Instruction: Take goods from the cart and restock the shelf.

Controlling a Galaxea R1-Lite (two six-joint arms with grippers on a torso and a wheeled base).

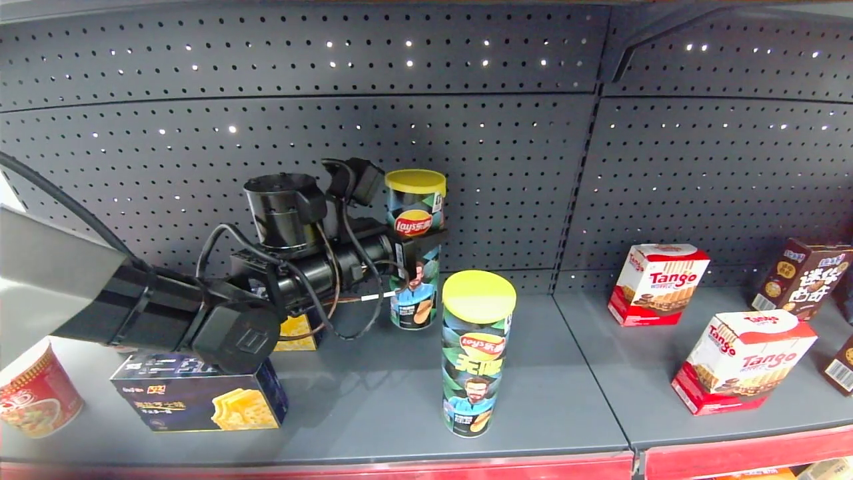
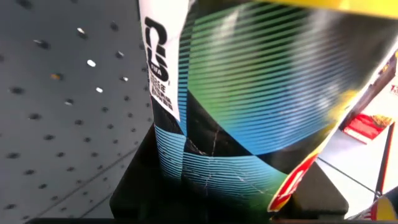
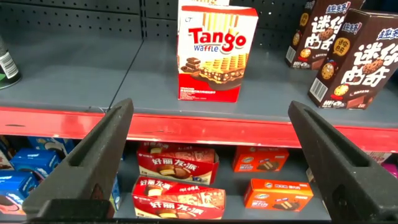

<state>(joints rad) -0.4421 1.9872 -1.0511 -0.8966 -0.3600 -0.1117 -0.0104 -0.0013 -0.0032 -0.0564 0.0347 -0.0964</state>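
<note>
A tall chip can (image 1: 414, 220) with a yellow lid stands upright at the back of the grey shelf (image 1: 546, 400), close to the pegboard wall. My left gripper (image 1: 420, 250) is shut on its middle from the left side. In the left wrist view the can (image 2: 249, 106) sits between the dark fingers (image 2: 134, 193). A second, matching chip can (image 1: 476, 353) stands free, in front and slightly right. My right gripper (image 3: 211, 106) is open and holds nothing. It hangs in front of the shelf's red edge, facing a red-and-white wafer box (image 3: 216, 53).
A blue cracker box (image 1: 200, 400), a yellow box (image 1: 300, 331) and a red cup (image 1: 36, 393) lie under and left of my left arm. Wafer boxes (image 1: 656, 283) (image 1: 743, 360) and brown biscuit boxes (image 1: 803, 277) fill the right bay. A lower shelf holds red boxes (image 3: 177, 168).
</note>
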